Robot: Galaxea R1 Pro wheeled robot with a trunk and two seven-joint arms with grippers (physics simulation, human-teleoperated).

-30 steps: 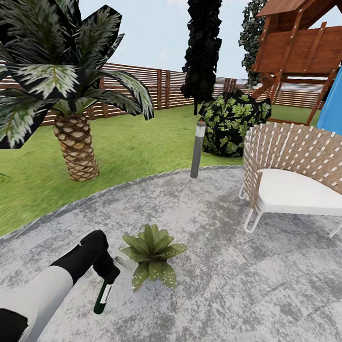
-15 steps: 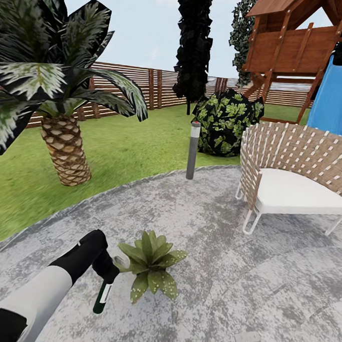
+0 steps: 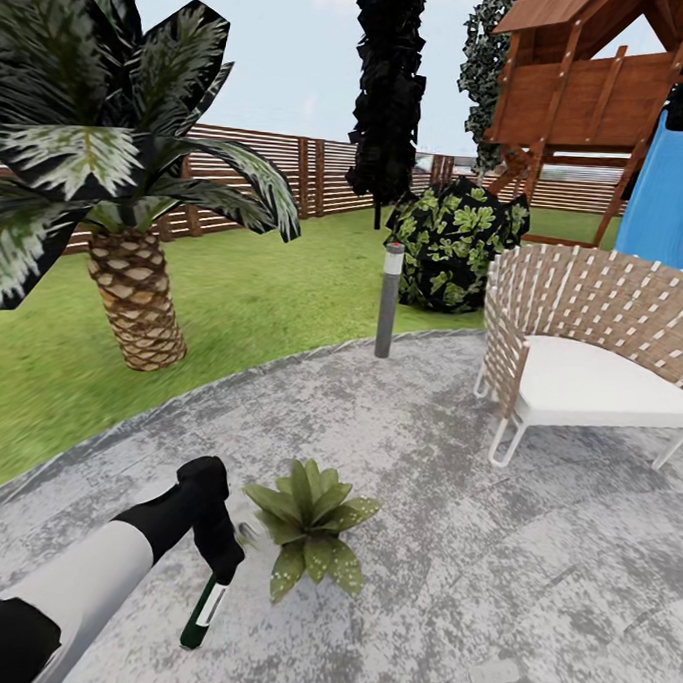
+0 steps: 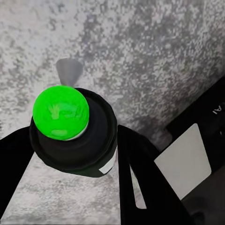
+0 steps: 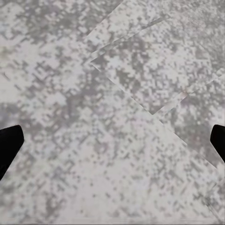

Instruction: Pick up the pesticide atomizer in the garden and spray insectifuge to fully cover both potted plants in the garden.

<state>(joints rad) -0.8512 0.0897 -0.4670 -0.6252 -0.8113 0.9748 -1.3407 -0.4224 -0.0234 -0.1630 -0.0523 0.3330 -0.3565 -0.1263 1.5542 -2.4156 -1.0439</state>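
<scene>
A big palm (image 3: 135, 271) stands on the lawn (image 3: 273, 308) at far left, before a slatted wooden fence (image 3: 290, 174). On the round grey patio (image 3: 454, 488), the left arm reaches forward and down, its left gripper (image 3: 221, 573) clamped on the atomizer (image 3: 202, 615). The dark green bottle hangs tilted below the jaws, white label showing, its base just above the paving. From the left wrist, the bottle's bright green end (image 4: 61, 112) sits between the two black fingers (image 4: 140, 183), which press against its sides. Just to the right of the gripper, a potted plant (image 3: 310, 525) spreads pointed green leaves low on the patio, nearly touching the wrist. Farther back, a grey lamp post (image 3: 388, 299) marks the patio's edge, with a dark tree (image 3: 387, 94) and a leafy bush (image 3: 452, 242) behind it. At right, a woven chair (image 3: 592, 345) with a white cushion stands before the wooden playhouse (image 3: 595, 84) and blue slide (image 3: 670, 193). The right gripper (image 5: 112, 145) hovers over bare paving, jaws spread wide and holding nothing.
</scene>
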